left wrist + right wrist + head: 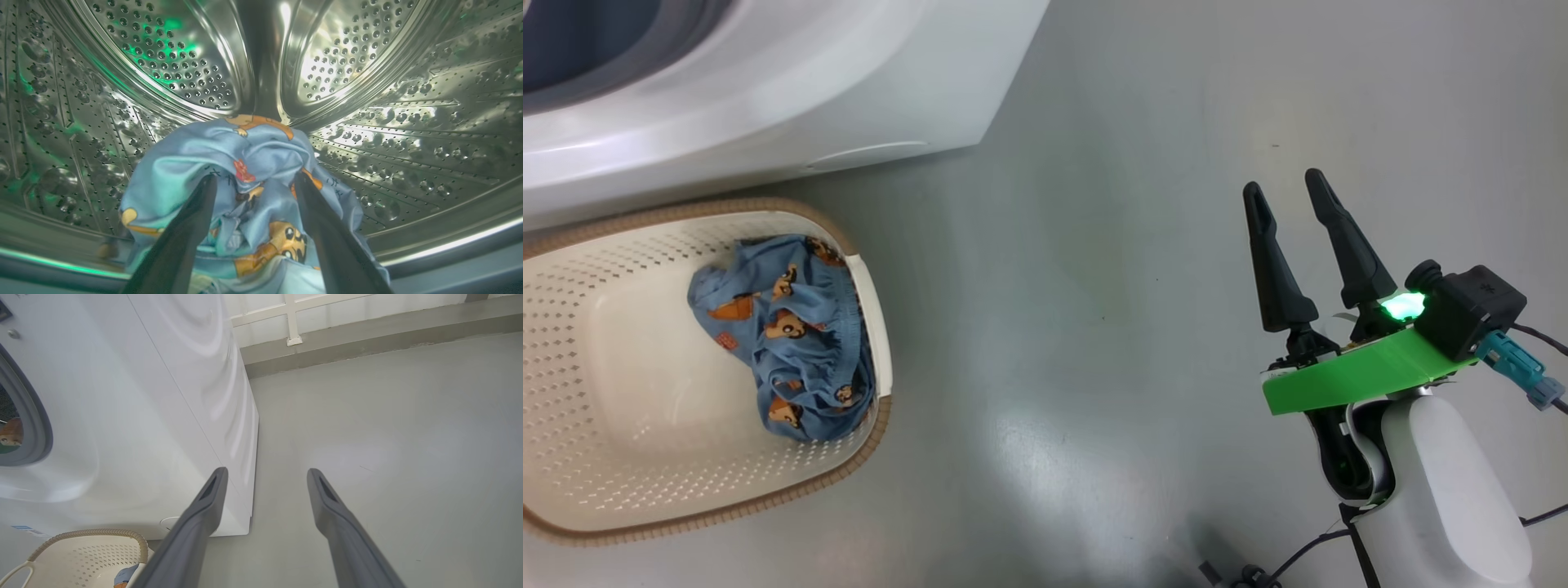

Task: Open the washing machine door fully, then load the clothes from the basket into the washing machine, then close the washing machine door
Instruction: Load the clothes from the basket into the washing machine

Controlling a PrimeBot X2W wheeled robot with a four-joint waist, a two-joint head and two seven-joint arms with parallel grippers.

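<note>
On my left side, my left gripper (255, 179) is inside the steel drum (388, 134) of the washing machine (768, 98), its two dark fingers spread wide apart. A blue bear-print garment (229, 151) lies bunched low in the drum, near the front lip. Its cloth sits between and under my fingers and touches both, loose rather than pinched.

From my head camera, the white front of the washing machine fills the upper left. Just in front of it, the cream basket (572, 327) stands on the grey floor (1094, 245). A second blue garment (792, 343) is heaped inside against the basket's right wall.

Well to the right of the basket, my right gripper (1282, 183) hangs over the floor, fingers spread with nothing between them. A green bracket (1364, 376) and a lit green lamp (1403, 306) sit at its wrist. That gripper's own camera has the machine's front corner just to the left of my fingers, with the grey door seal (36, 416) at the far left edge
</note>
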